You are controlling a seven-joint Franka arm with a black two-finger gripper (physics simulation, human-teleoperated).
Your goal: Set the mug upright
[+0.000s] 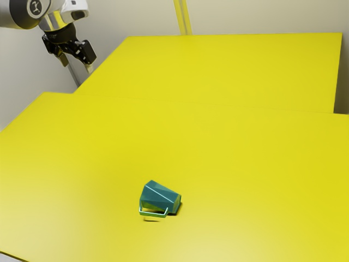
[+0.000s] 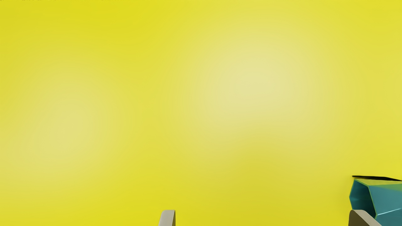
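Mug (image 1: pixel 159 197), one: on its side on the yellow table (image 1: pixel 234 158), well apart from the claw (image 1: pixel 77 66), lower and toward the exterior view's right and foreground; long axis slanting, mouth (image 2: pixel 361 198) facing the claw's side. Teal, faceted, angular handle (image 1: pixel 154 213). Farther back: claw, black, raised, fingers spread, grasping nothing.

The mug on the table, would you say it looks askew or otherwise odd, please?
Yes, the teal mug lies on its side on the yellow table, which looks odd because mugs normally stand upright.
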